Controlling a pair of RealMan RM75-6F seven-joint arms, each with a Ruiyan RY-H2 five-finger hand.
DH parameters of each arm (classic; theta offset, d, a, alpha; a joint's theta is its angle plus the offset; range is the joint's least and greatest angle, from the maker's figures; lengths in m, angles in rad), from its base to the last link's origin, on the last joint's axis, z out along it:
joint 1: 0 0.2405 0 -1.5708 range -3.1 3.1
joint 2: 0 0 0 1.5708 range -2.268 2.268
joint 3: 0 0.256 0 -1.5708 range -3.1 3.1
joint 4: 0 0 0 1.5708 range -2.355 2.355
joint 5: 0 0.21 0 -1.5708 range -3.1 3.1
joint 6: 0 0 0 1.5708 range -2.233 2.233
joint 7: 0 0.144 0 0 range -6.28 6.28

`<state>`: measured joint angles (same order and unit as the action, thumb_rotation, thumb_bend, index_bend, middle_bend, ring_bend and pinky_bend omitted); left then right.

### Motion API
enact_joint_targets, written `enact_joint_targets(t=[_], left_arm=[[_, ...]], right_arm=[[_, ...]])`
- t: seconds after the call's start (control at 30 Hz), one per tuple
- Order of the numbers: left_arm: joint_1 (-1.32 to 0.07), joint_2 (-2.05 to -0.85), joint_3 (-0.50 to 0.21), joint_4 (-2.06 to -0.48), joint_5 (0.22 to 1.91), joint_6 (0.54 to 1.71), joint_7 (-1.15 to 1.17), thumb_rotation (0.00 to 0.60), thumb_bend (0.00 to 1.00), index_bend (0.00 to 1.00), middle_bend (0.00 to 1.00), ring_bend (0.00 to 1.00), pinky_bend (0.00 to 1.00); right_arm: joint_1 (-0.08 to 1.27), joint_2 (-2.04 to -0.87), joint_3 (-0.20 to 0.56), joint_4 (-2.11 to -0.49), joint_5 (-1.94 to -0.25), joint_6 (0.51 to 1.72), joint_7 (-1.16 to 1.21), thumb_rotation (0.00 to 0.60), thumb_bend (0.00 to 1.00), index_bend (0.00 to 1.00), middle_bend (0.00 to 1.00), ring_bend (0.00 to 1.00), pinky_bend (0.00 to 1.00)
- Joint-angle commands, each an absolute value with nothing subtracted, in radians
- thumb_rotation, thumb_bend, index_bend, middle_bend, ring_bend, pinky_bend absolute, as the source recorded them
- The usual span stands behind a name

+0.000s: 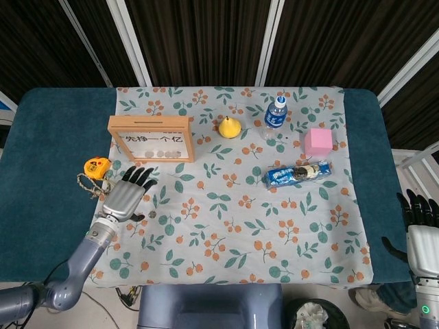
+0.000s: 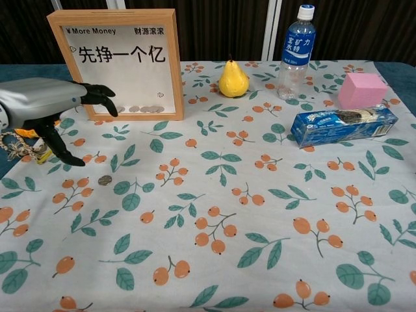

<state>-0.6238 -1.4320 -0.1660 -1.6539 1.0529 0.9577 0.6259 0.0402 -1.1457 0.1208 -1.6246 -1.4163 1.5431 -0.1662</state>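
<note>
My left hand (image 1: 125, 197) hovers open over the floral cloth, fingers spread, just in front of the wooden money frame (image 1: 151, 138). In the chest view the left hand (image 2: 47, 106) covers most of the yellow tape measure (image 1: 97, 167). A small coin (image 1: 151, 214) lies on the cloth just right of this hand, also seen as the coin (image 2: 104, 180) below the fingers. My right hand (image 1: 420, 236) stays open off the table's right edge, holding nothing.
On the cloth stand a yellow pear (image 1: 229, 127), a water bottle (image 1: 276, 114), a pink cube (image 1: 319, 142) and a blue cookie pack (image 1: 297, 174). A braided cord (image 2: 16, 148) lies by the tape measure. The frame (image 2: 120, 62) holds several coins.
</note>
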Motion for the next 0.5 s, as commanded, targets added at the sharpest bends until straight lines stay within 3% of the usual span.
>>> enact_joint_targets(t=[0.03,0.5], left_arm=[[-0.645,-1.463,-0.163,-1.625,1.021,0.951,0.635,0.6,0.08,0.25,0.0,0.0,0.0],[-0.697,-1.52,-0.134,-1.556,0.97,0.942,0.645,0.6,0.08,0.33,0.0,0.0,0.0]], right_arm=[[0.04,-1.146,0.122,-1.625,-1.415,1.544,-0.165,0.6,0.3,0.08,0.0,0.0,0.0],[0.04,-1.145,0.122,-1.626,-1.412,1.54,-0.163,0.6,0.3,0.08,0.0,0.0,0.0]])
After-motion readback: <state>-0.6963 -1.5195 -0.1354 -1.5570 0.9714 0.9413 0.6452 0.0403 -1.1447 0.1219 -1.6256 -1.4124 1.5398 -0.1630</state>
